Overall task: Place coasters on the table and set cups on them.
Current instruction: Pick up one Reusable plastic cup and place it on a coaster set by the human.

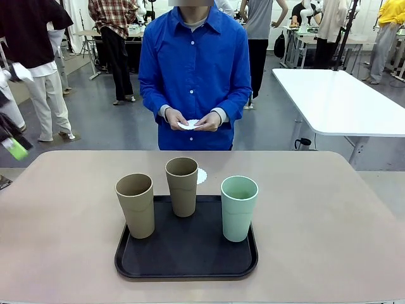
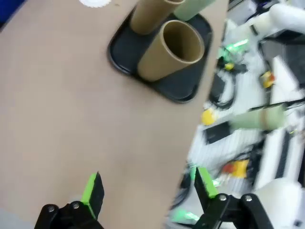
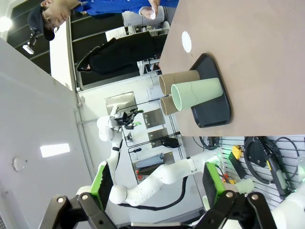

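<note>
Though hardly started, found one lacy white paper doily (image 1: 202,175) laid on the beige table (image 1: 63,209) behind the black rectangular tray (image 1: 186,261). Saw two tan tumblers (image 1: 135,204) and a mint tumbler (image 1: 239,208) standing on it, more paper (image 1: 188,125) in the person's hands (image 1: 209,120). Noted left gripper (image 2: 147,179), right gripper (image 3: 157,174) wide, empty.

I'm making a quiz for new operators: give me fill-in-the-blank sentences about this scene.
All three cups stand on the black ____.
The cup farthest to the robot's right is ____ in colour.
____ coaster lies on the table, behind the cups.
The person holds another coaster in their ____.
Missing: tray; green; one; hands.
</note>
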